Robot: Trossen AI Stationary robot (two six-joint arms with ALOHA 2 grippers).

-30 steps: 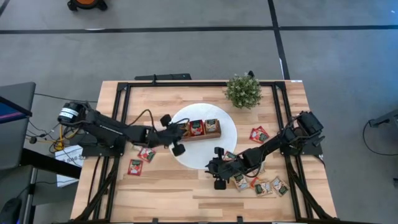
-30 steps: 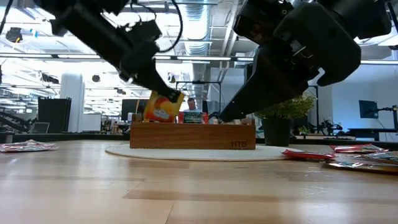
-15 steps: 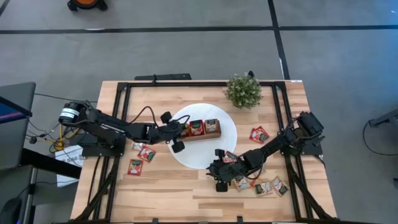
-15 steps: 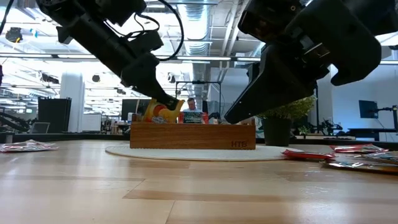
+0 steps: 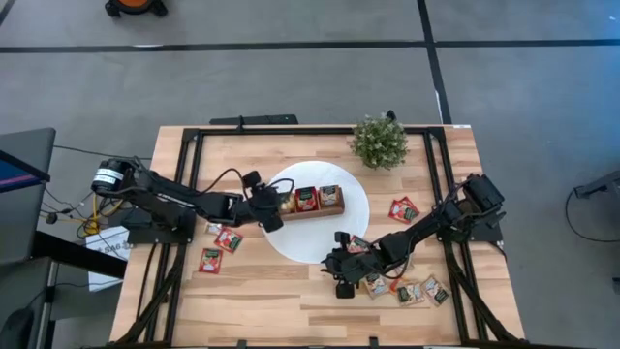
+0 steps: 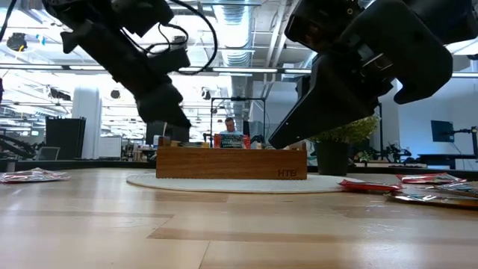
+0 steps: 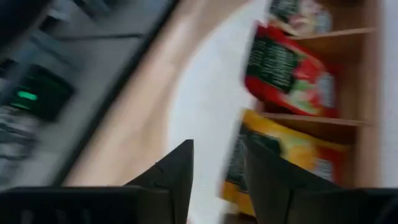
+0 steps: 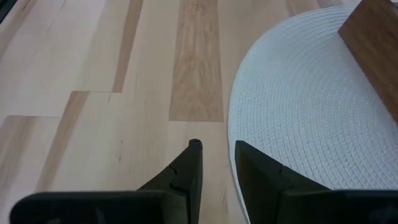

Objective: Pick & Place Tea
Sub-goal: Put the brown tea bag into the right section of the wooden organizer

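Note:
A narrow wooden box rests on the white disc and holds three tea sachets. A yellow one stands in its left compartment, a red one in the middle, and another on the right. My left gripper hovers open at the box's left end, just above the yellow sachet, with nothing between its fingers. My right gripper hangs over the disc's near edge, its fingers a little apart with nothing between them.
Loose sachets lie on the table left of the disc and on the right. A small potted plant stands at the far edge. Black frame rails run along the table's sides.
My left gripper has gone a little left, toward the table's far edge and down, rolled its wrist, and let go of the yellow sachet. The sachet stood above the box's rim in the fingers before; it has now sunk into the left compartment.

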